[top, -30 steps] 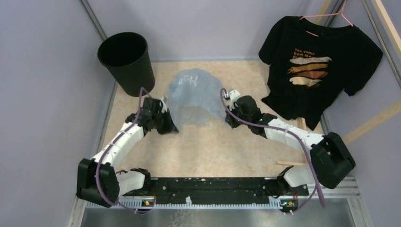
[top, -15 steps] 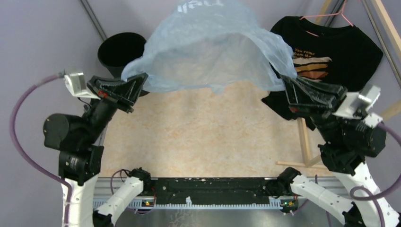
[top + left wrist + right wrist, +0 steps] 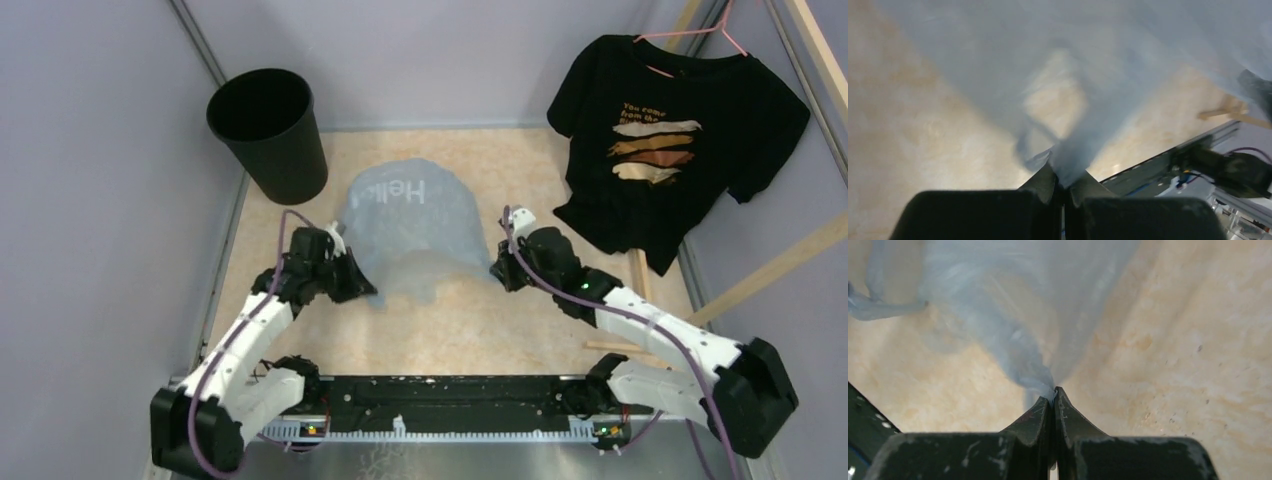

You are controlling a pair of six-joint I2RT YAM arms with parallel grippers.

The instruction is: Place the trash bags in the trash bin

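Note:
The trash bag (image 3: 410, 225), a thin light-blue plastic bag with white lettering, lies puffed up on the beige table between my arms. My left gripper (image 3: 365, 295) is shut on the bag's near-left edge. In the left wrist view the film (image 3: 1068, 75) bunches into the closed left gripper (image 3: 1064, 182). My right gripper (image 3: 497, 270) is shut on the near-right edge. In the right wrist view a twisted strand of the bag (image 3: 1018, 315) runs into the tips of the right gripper (image 3: 1053, 396). The trash bin (image 3: 268, 130), round and black, stands upright at the back left, apart from the bag.
A black printed T-shirt (image 3: 680, 130) hangs on a pink hanger at the back right. Wooden slats (image 3: 640, 290) lean near the right arm. Lilac walls close in both sides, and a black rail (image 3: 450, 395) runs along the near edge.
Half a second ago both arms held the bag spread high in the air. Now they are low over the table again, the bag settled slightly nearer than one second ago. Both grips unchanged.

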